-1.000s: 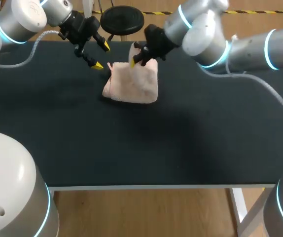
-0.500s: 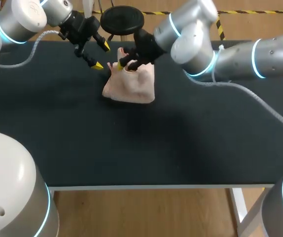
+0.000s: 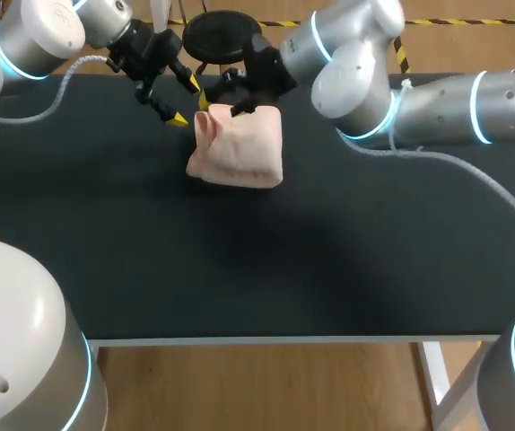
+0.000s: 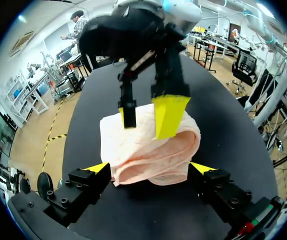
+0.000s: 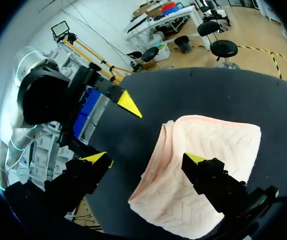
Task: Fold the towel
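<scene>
The pink towel [image 3: 237,151] lies folded into a thick pad on the black table, its rolled fold facing my left gripper. My right gripper [image 3: 222,105] hovers open just above the towel's back left corner and holds nothing. In the right wrist view one finger is over the towel [image 5: 213,142] and the other is off its edge, with the gripper [image 5: 144,158] open. My left gripper [image 3: 184,101] stands open just left of the towel, apart from it. In the left wrist view the towel [image 4: 143,150] lies ahead of its own gripper [image 4: 150,167], with the right gripper [image 4: 148,117] above it.
The towel sits near the back edge of the black table [image 3: 257,269]. Both arms crowd together over the back left part. The table's front edge runs along the near side, and its right edge lies far from the towel.
My right gripper carried the towel's raised edge to the left, laid it down and opened, letting go. The towel now lies flatter. My left arm has not moved.
</scene>
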`<action>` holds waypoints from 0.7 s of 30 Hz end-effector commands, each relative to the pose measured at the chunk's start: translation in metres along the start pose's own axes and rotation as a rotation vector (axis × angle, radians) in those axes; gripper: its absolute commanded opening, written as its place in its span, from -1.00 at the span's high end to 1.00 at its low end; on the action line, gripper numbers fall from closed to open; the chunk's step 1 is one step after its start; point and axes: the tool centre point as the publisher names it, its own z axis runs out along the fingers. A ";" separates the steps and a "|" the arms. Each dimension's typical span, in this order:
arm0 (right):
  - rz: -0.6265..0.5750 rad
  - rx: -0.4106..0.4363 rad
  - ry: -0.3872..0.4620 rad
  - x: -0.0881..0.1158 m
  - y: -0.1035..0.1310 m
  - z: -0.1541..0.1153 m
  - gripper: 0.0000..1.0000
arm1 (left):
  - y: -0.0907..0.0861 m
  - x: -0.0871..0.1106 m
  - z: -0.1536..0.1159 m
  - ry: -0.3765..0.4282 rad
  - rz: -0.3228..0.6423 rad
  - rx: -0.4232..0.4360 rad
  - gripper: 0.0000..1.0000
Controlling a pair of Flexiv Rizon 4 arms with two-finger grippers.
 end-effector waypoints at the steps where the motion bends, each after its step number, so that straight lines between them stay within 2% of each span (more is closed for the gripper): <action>1: -0.099 -0.035 -0.053 0.004 -0.018 -0.035 -1.00 | 0.001 0.000 0.001 -0.002 0.002 0.002 -1.00; 3: -0.233 -0.078 -0.081 0.001 -0.025 -0.045 -1.00 | 0.001 0.000 0.001 -0.002 0.002 0.002 -1.00; 4: -0.306 -0.139 -0.105 -0.002 -0.029 -0.051 -1.00 | 0.001 0.000 0.001 -0.002 0.002 0.002 -1.00; 5: -0.372 -0.173 -0.087 -0.005 -0.032 -0.056 -1.00 | 0.001 0.000 0.001 -0.002 0.002 0.002 -1.00; 6: -0.435 -0.172 -0.078 -0.008 -0.035 -0.060 -1.00 | 0.001 0.000 0.001 -0.002 0.002 0.002 -1.00; 8: -0.552 -0.221 -0.149 -0.018 -0.038 -0.067 -1.00 | 0.001 0.000 0.001 -0.002 0.002 0.002 -1.00; 9: -0.588 -0.206 -0.150 -0.021 -0.040 -0.069 -1.00 | 0.001 0.000 0.001 -0.002 0.002 0.002 -1.00; 14: -0.632 -0.294 -0.099 -0.049 -0.040 -0.098 -1.00 | 0.001 0.000 0.001 -0.002 0.002 0.002 -1.00; 19: -0.651 -0.300 -0.113 -0.065 -0.039 -0.121 -1.00 | 0.001 0.000 0.001 -0.002 0.002 0.002 -1.00; 21: -0.651 -0.300 -0.113 -0.065 -0.039 -0.121 -1.00 | 0.001 0.000 0.001 -0.002 0.002 0.002 -1.00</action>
